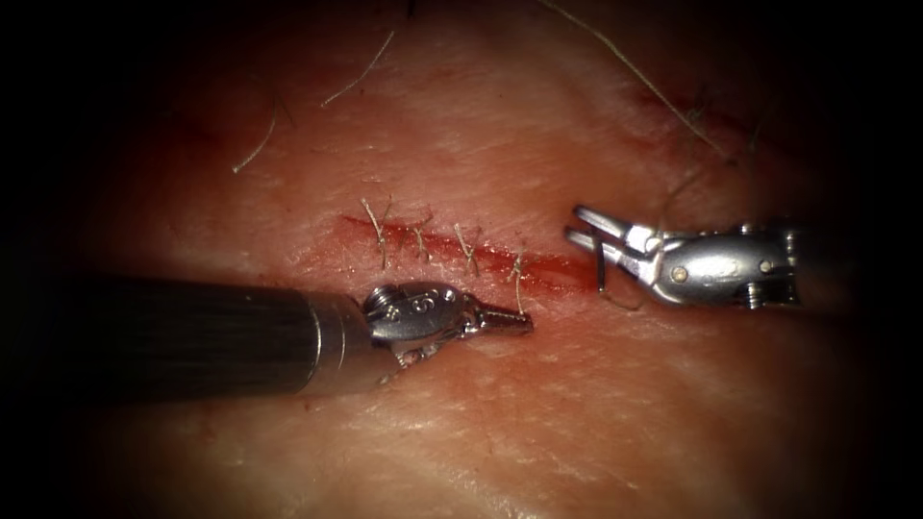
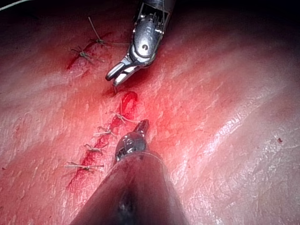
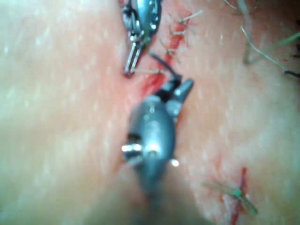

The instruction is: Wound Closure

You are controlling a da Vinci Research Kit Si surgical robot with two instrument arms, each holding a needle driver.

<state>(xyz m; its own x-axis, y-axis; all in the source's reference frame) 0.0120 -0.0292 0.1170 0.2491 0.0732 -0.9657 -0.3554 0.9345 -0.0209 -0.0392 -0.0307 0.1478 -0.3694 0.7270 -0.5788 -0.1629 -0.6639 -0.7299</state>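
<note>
A cut (image 1: 452,252) crosses the tissue, with several stitches along it. My left tool (image 1: 514,322) lies just below the cut's right part. Its jaws are shut on the short thread (image 1: 519,288) that hangs from the rightmost stitch; the right wrist view shows that thread (image 3: 147,71) running taut to the left tool's tip (image 3: 129,69). My right tool (image 1: 577,226) sits past the cut's right end, jaws parted, with the dark curved needle (image 1: 600,267) hanging on one jaw. The needle hangs down to the tissue by the cut's right end. I cannot tell whether its tip is in the tissue.
Red fluid (image 1: 553,274) pools at the cut's unstitched right end. Loose thread strands (image 1: 361,72) lie on the tissue above the cut. A second short stitched cut (image 2: 86,54) lies beyond the right tool (image 2: 115,77).
</note>
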